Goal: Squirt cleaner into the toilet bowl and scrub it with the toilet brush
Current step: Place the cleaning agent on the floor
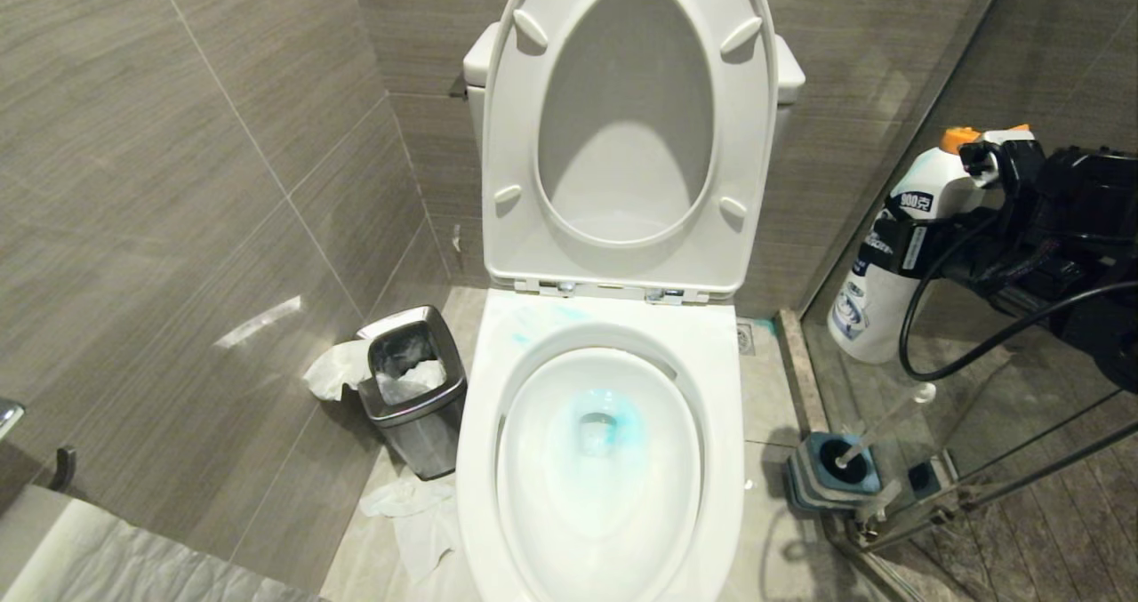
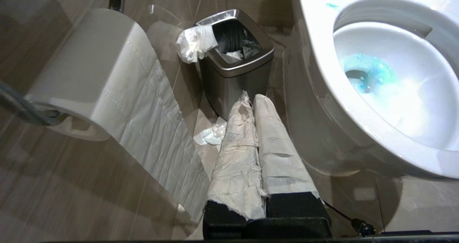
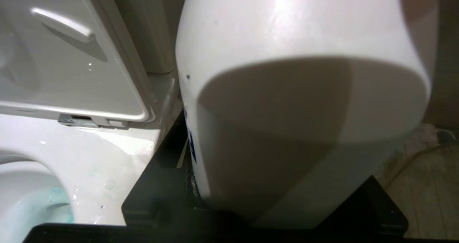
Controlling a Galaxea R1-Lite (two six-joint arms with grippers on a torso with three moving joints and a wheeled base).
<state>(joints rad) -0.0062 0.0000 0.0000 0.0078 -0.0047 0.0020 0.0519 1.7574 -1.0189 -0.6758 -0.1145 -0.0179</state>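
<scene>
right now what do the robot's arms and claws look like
The left claw has two long fingers wrapped in crumpled, smudged white paper, set on a black blocky base with a thin black wire beside it. The right claw and its arm are black and boxy, with thick black cables looping beneath and a small white tag near the top.

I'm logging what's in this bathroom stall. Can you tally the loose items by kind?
Cleaner bottle: 1
Toilet brush: 1
Brush holder: 1
Steel waste bin: 1
Toilet paper roll: 1
Total: 5
</scene>
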